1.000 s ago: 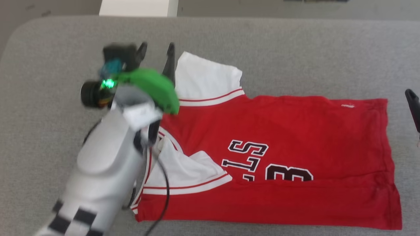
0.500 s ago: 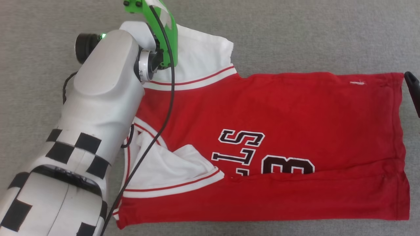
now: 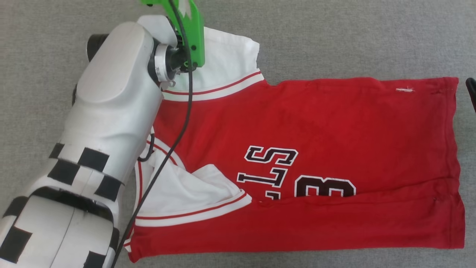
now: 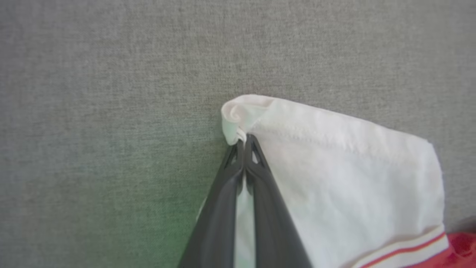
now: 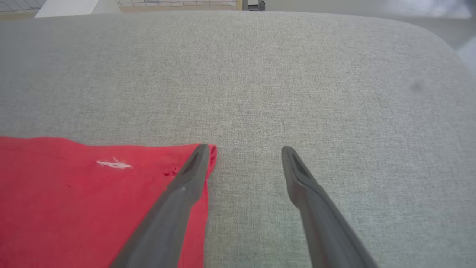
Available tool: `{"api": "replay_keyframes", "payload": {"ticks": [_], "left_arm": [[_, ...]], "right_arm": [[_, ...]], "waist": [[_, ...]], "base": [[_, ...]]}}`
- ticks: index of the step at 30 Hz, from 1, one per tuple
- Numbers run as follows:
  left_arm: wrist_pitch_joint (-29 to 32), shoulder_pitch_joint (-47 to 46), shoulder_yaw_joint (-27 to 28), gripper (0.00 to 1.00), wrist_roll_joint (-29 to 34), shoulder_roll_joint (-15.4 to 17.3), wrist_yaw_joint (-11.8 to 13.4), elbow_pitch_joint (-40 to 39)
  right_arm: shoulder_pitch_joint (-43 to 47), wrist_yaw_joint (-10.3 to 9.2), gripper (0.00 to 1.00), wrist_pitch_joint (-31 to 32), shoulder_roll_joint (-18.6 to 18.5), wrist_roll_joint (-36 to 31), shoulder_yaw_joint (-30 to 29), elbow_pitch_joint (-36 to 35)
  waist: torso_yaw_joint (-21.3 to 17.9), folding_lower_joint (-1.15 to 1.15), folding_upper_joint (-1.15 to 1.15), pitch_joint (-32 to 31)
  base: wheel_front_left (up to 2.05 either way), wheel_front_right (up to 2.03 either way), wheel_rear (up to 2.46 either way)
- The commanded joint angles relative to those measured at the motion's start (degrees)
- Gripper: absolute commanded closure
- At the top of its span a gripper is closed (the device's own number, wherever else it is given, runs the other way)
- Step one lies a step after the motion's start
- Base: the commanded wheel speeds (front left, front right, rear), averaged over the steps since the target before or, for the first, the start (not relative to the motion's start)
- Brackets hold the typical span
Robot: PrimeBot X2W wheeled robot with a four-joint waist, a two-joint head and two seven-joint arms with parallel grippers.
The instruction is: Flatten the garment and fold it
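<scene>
Since a second ago your head camera has dipped closer, so most of the picture's shift is the camera, not the cloth. What did change: the left gripper (image 4: 244, 143), spread open beside the far sleeve (image 4: 334, 167) back then, is now pinched tight on that sleeve's curled outer corner, with white cloth caught between the fingers. Over the last half second there is little further change in the head view.

Your left arm (image 3: 111, 93) reaches up and away across the collar end of the garment (image 3: 316, 123). Its green bracket (image 3: 191, 33) sits over the far sleeve, and its black cable (image 3: 178, 134) trails back across the near sleeve (image 3: 186, 193).

The garment lies sideways on the grey cushion (image 3: 334, 37), collar to your left and hem to your right. Its near edge is folded over the lower part of the lettering.

Your right gripper (image 5: 245, 152) is spread wide at the far hem corner and holds nothing. One finger lies over the red edge and the other over bare cushion. Whether that finger touches the cloth, you cannot tell from this angle.
</scene>
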Motion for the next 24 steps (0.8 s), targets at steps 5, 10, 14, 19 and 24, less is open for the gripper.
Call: {"api": "replay_keyframes", "payload": {"ticks": [5, 10, 14, 19, 24], "left_arm": [[-2.81, 2.94, 1.34, 1.00, -1.77, 0.02, -1.07, -4.37], [-3.25, 3.66, 1.39, 1.00, -2.03, 0.39, -1.04, -9.12], [-2.78, 4.51, 1.01, 1.00, -2.28, 0.23, -0.83, -12.48], [-2.83, 5.63, 0.93, 1.00, -2.57, 0.33, -0.36, -15.82], [-3.42, 7.18, 1.84, 1.00, -3.68, 0.75, -0.17, -18.28]], "right_arm": [[-1.47, -0.09, 0.00, 7.26, -2.71, -0.39, 3.52, -1.88], [-4.47, -0.09, 0.00, 17.32, -5.55, -1.75, 7.45, -1.30], [-6.24, -0.09, 0.00, 24.68, -7.93, -3.62, 11.19, 0.85], [-6.90, -0.09, 0.00, 29.66, -9.57, -4.06, 14.90, 3.15], [-7.35, -0.09, 1.00, 30.37, -9.95, -2.91, 15.85, 4.01]], "waist": [[1.51, -0.01, 0.00, -1.25], [2.78, -0.01, 0.00, -1.42], [4.11, -0.01, 0.00, -0.92], [5.28, -0.01, 0.00, -0.07], [5.46, -0.01, 0.00, -0.39]], "base": [[0.00, 0.00, 0.00], [0.00, 0.00, 0.00], [0.00, 0.00, 0.00], [0.00, 0.00, 0.00], [0.00, 0.00, 0.00]]}}
